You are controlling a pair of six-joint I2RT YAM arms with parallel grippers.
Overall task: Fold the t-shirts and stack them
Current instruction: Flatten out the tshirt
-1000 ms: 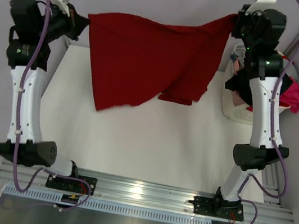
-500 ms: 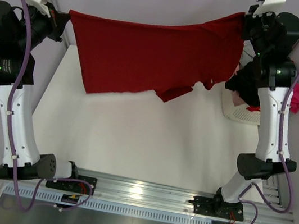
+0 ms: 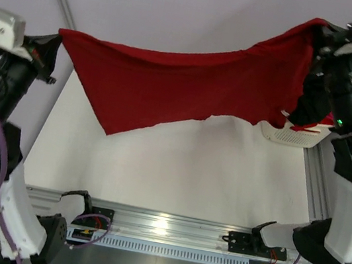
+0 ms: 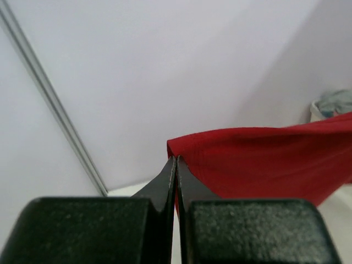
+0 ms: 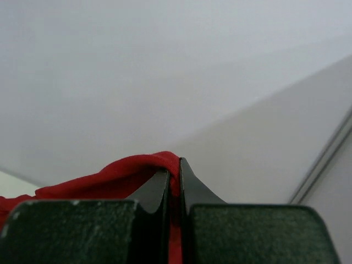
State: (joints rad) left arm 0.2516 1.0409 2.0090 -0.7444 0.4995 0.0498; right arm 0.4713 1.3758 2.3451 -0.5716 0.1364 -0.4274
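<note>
A dark red t-shirt (image 3: 183, 86) hangs stretched in the air between my two grippers, high above the white table (image 3: 177, 166). My left gripper (image 3: 54, 46) is shut on its left corner; in the left wrist view the gripper (image 4: 176, 159) pinches the cloth edge (image 4: 258, 159). My right gripper (image 3: 320, 31) is shut on the right corner; in the right wrist view the gripper (image 5: 175, 168) has red cloth (image 5: 104, 179) bunched between its jaws. The shirt's lower edge sags to a point at lower left. Other t-shirts are mostly hidden.
A white basket (image 3: 293, 134) stands at the table's right edge, partly behind the right arm; its contents are partly hidden. In the left wrist view a grey-blue cloth pile (image 4: 335, 102) shows at far right. A metal rail (image 3: 167, 228) runs along the near edge.
Both arms have risen and spread apart, pulling the red t-shirt wider and higher. The hanging fold at its right has drawn up, and the cloth now spans nearly the full table width.
</note>
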